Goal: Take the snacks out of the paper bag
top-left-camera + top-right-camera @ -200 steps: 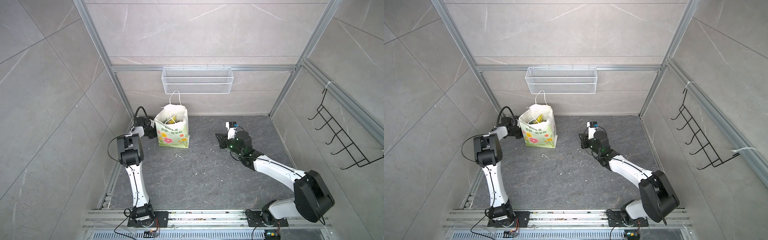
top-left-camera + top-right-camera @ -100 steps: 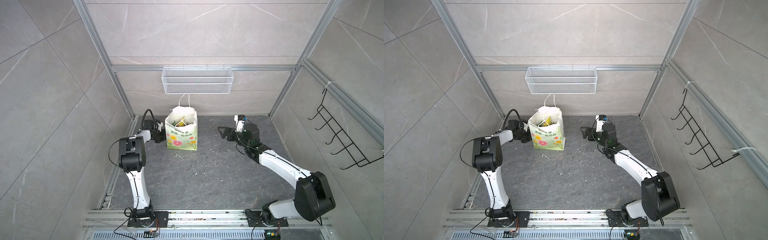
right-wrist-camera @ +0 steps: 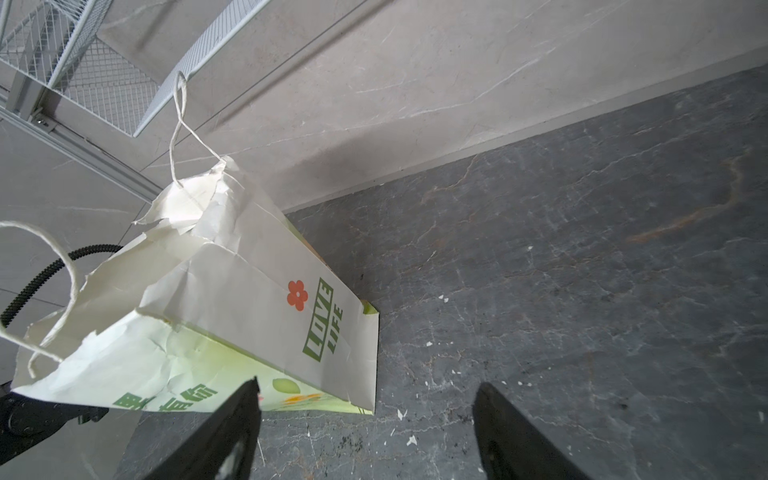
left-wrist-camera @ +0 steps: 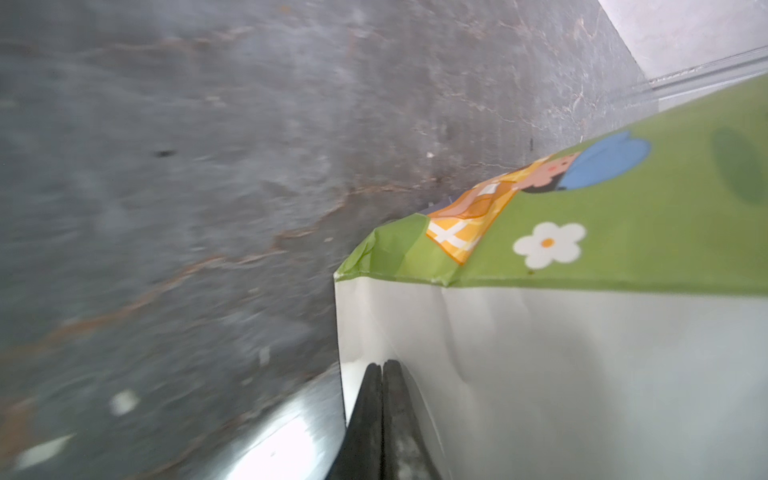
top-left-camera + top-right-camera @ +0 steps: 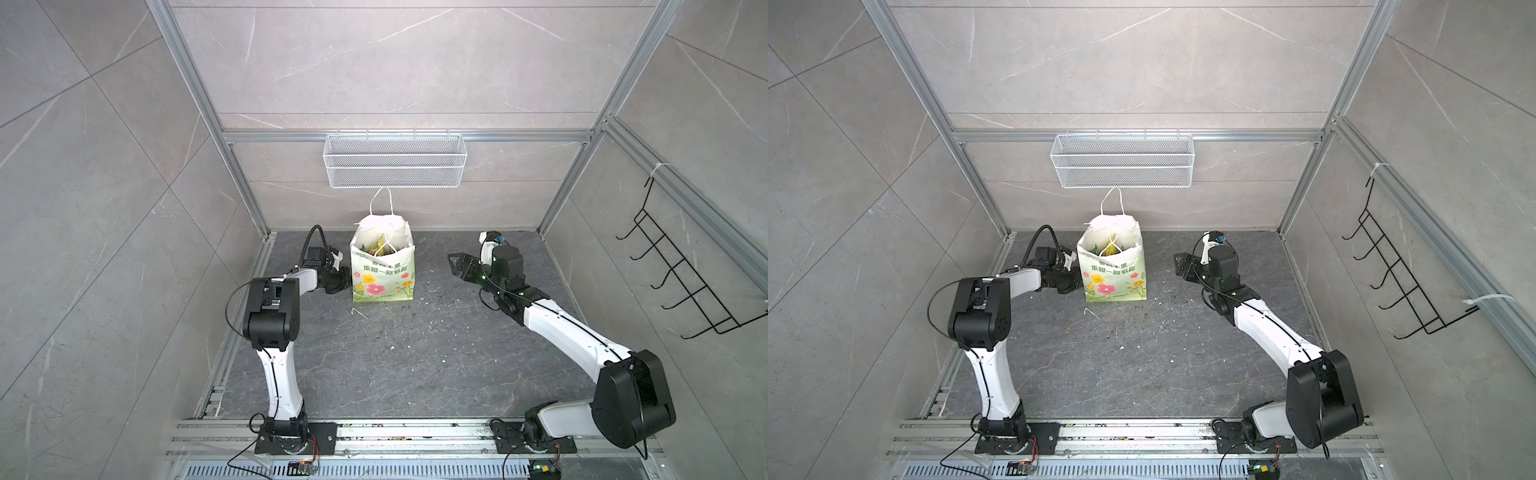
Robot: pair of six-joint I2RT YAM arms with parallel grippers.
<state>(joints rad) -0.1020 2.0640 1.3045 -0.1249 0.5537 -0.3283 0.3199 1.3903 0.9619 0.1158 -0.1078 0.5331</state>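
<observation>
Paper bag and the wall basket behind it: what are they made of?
Paper bag: matte paper with white sides and printed faces; the torn, creased rim holds sharp folds. Its cord handles: white, likely twisted paper or string. Wire mesh basket: probably white-coated metal, with a fine see-through grid.

The snacks (image 5: 380, 248) sit inside the paper bag (image 5: 382, 282), beside left tool (image 4: 381, 365).

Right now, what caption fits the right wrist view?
Open right pincer faces the tall white flower-printed paper bag, standing on the dark grey stone tabletop.
</observation>
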